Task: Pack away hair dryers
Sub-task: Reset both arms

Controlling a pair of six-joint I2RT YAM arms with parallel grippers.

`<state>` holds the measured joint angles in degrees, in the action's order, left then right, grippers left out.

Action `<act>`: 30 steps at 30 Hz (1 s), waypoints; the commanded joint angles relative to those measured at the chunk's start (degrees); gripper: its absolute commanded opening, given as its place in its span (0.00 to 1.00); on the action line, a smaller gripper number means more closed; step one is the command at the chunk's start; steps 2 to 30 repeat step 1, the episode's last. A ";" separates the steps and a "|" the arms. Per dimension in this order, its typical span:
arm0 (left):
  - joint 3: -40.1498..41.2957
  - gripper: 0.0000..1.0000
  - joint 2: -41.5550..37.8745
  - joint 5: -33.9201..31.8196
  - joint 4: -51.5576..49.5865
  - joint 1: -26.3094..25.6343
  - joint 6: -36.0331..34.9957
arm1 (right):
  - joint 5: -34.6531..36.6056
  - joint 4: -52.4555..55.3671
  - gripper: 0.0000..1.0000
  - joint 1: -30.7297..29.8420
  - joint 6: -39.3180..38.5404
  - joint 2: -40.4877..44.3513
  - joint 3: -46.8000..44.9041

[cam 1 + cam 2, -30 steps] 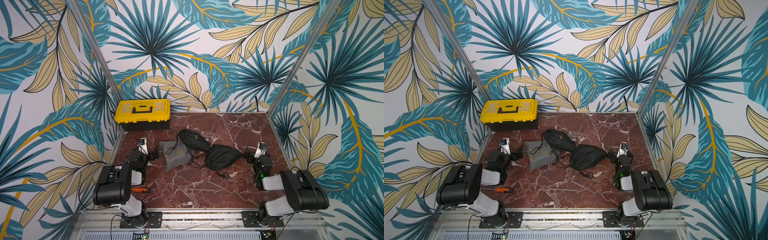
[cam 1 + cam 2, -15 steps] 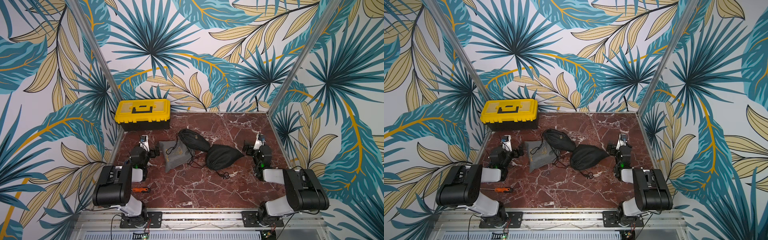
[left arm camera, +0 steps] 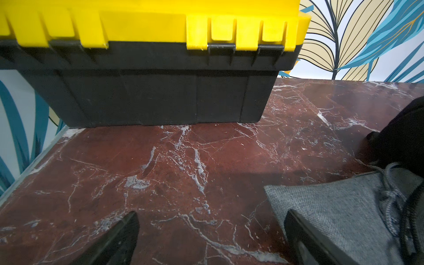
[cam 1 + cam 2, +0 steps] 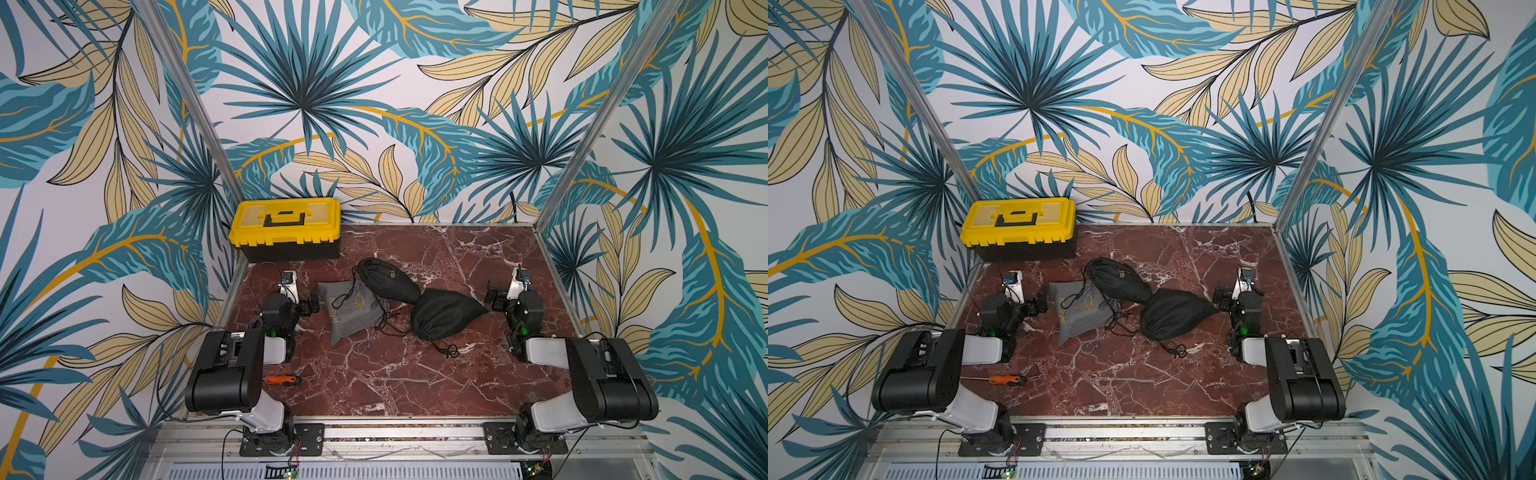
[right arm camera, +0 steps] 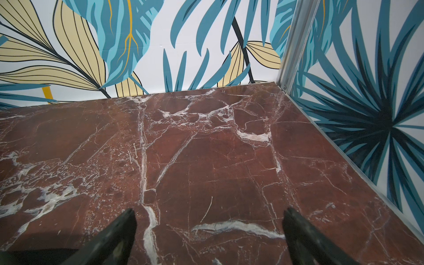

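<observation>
No hair dryers show in any view. Three drawstring pouches lie mid-table: a grey pouch (image 4: pixel 349 311) and two black pouches (image 4: pixel 388 280) (image 4: pixel 444 318), all drawn closed. My left gripper (image 4: pixel 307 305) hovers low just left of the grey pouch. In the left wrist view the left gripper (image 3: pixel 212 220) is open over bare marble, with one fingertip (image 3: pixel 298 227) at the corner of the grey pouch (image 3: pixel 339 206). My right gripper (image 4: pixel 496 297) sits just right of the nearer black pouch. In the right wrist view the right gripper (image 5: pixel 210 218) is open with only marble between its fingers.
A shut yellow-lidded black toolbox (image 4: pixel 286 226) stands at the back left, straight ahead of the left wrist camera, where the toolbox (image 3: pixel 149 80) fills most of the upper half of the view. An orange-handled screwdriver (image 4: pixel 282 379) lies by the left arm's base. Patterned walls (image 5: pixel 367 114) close in three sides.
Both wrists have moved a little toward the back wall. The pouches, toolbox and screwdriver have stayed put, and both grippers remain open.
</observation>
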<state>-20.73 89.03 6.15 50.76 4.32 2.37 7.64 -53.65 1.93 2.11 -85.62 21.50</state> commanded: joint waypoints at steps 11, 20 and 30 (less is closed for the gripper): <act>-2.09 0.99 -1.00 -1.23 -0.85 -0.47 -0.66 | -0.35 0.53 0.99 0.18 -0.35 -0.38 -0.58; -2.09 0.99 -1.00 -1.23 -0.85 -0.47 -0.66 | -0.35 0.53 0.99 0.18 -0.35 -0.38 -0.58; -2.09 0.99 -1.00 -1.23 -0.85 -0.47 -0.66 | -0.35 0.53 0.99 0.18 -0.35 -0.38 -0.58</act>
